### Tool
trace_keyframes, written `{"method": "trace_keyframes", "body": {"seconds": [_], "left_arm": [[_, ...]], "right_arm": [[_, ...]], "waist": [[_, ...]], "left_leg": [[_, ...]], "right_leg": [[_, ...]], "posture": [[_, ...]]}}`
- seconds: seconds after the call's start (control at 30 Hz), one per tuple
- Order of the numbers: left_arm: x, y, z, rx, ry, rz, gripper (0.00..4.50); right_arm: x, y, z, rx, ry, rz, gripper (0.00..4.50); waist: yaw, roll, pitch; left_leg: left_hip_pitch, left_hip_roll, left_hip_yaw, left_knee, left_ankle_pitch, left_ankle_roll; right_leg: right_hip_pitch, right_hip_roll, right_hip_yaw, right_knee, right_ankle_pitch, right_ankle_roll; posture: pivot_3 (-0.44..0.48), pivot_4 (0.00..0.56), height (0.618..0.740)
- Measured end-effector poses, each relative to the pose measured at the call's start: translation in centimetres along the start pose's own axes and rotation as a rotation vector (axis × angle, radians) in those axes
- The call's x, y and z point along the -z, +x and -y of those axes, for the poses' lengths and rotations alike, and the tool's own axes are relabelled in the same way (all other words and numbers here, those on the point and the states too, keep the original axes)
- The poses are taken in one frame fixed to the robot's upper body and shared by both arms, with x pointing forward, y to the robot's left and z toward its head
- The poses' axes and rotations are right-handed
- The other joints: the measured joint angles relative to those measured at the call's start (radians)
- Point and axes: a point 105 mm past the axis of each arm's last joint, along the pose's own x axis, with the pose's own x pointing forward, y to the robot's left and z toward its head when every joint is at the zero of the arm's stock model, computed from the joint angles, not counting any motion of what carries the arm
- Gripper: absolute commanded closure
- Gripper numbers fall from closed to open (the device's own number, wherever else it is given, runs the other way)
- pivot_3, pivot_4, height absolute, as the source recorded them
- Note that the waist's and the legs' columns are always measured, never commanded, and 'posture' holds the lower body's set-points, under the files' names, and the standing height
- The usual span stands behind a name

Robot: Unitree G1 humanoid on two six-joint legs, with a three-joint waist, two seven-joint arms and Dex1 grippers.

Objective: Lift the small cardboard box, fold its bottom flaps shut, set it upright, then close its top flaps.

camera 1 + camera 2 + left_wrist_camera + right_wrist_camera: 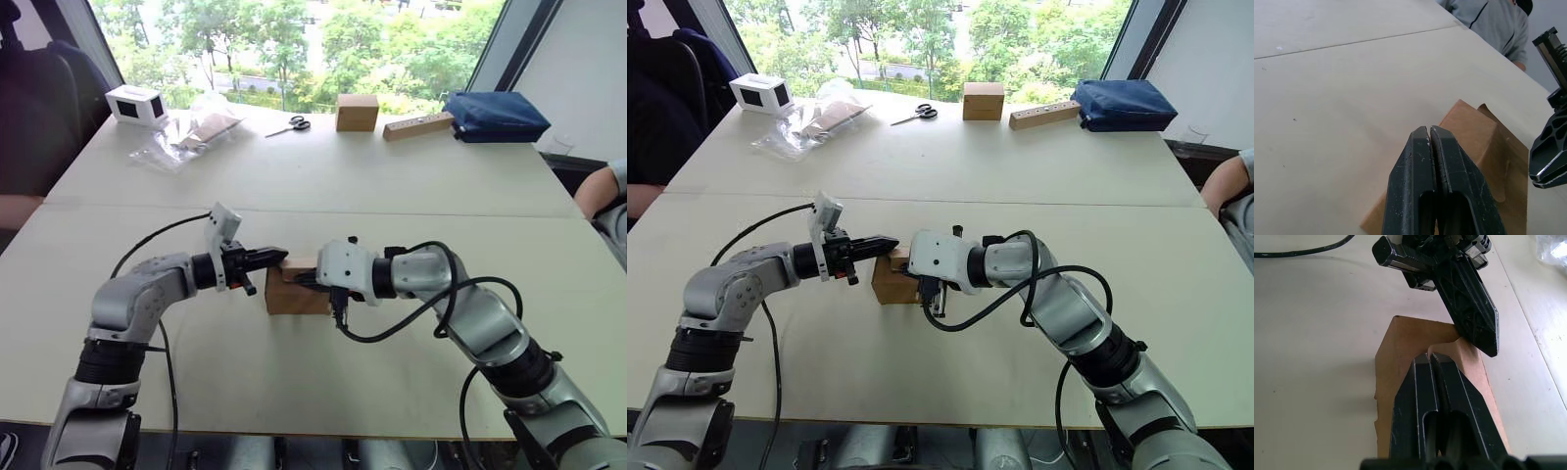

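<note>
The small cardboard box (294, 295) stands on the pale table (313, 176), near the front middle, between my two arms. My left gripper (280, 255) is shut and reaches in from the left, its tip resting at the box's upper left edge. From the right, my right gripper (1429, 357) is also shut and lies flat along the box's top. The top flaps (1469, 363) lie folded down under both sets of fingers, and a tongue with a rounded corner (1498, 161) shows on the upper face. Neither gripper holds anything.
Along the far edge sit a white box with a dark face (137, 105), a clear plastic bag (191, 129), scissors (291, 124), a cube-like brown box (357, 112), a wooden block (418, 125) and a blue bag (495, 116). A person's arm (600, 188) rests at the right edge.
</note>
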Motion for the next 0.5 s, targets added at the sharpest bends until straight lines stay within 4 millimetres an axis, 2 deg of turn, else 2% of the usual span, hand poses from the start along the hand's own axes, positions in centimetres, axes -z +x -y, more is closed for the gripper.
{"method": "trace_keyframes", "body": {"seconds": [0.5], "left_arm": [[-0.12, 0.07, 0.14, -0.009, -0.088, 0.010, 4.43]], "right_arm": [[1.05, 0.83, -0.17, -0.001, -0.066, -0.050, 4.50]], "waist": [[0.000, 0.000, 0.000]], "left_leg": [[0.000, 0.000, 0.000, 0.000, 0.000, 0.000]], "right_leg": [[0.000, 0.000, 0.000, 0.000, 0.000, 0.000]], "posture": [[0.000, 0.150, 0.740]]}}
